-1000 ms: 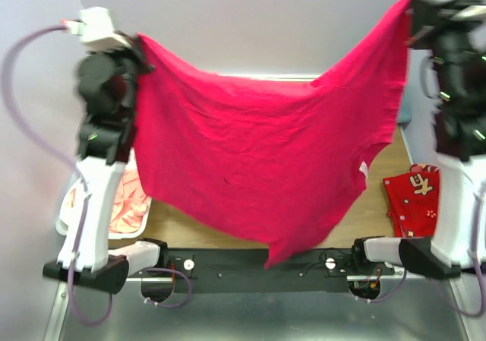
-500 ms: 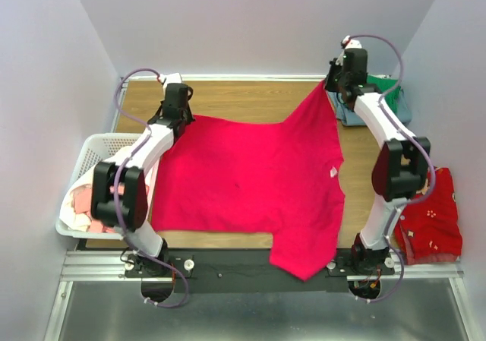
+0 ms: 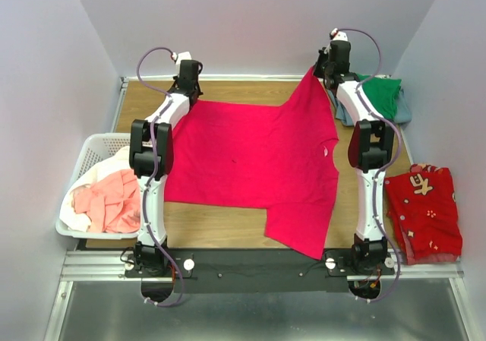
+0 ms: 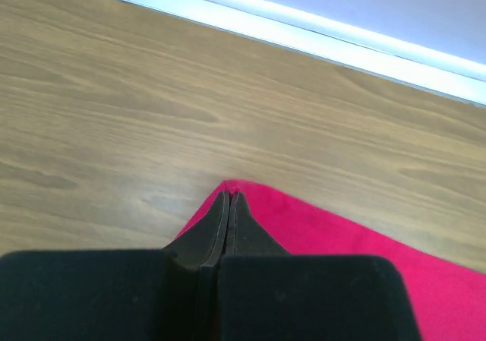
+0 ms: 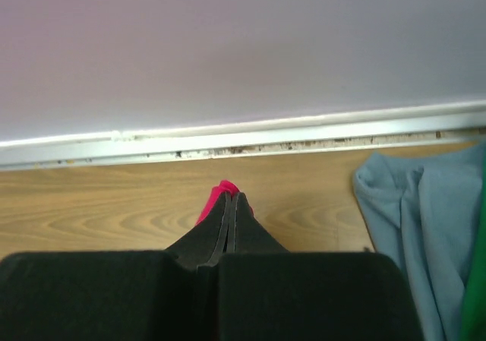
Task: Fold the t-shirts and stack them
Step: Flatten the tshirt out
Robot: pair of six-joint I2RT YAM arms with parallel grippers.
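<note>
- Left gripper point(image 4: 229, 197), jaws pressed together, pinches the far-left corner of the crimson-pink t-shirt point(image 3: 250, 159). Beyond my left arm, a white lattice basket point(image 3: 85, 155) holds a crumpled salmon-pink shirt point(image 3: 114, 204) and white cloth point(image 3: 102, 170).
- Centre: the crimson-pink t-shirt lies spread on the wooden table point(image 3: 220, 221), a matte knit, lightly creased, with one sleeve draped past the near edge.
- It looks light and limp with no stiffness of its own, so I expect it to sag between holds. Corners, hem and seams are where I would take it, both sides together.
- My right gripper point(image 5: 230, 197), likewise closed tight, nips a small peak of the same cloth at the far-right corner, raised off the wood.
- Right: a green shirt point(image 3: 380, 92) and a grey-blue shirt point(image 5: 410, 212) lie heaped, and a red patterned cloth point(image 3: 425, 212) lies on the table's near-right corner.
</note>
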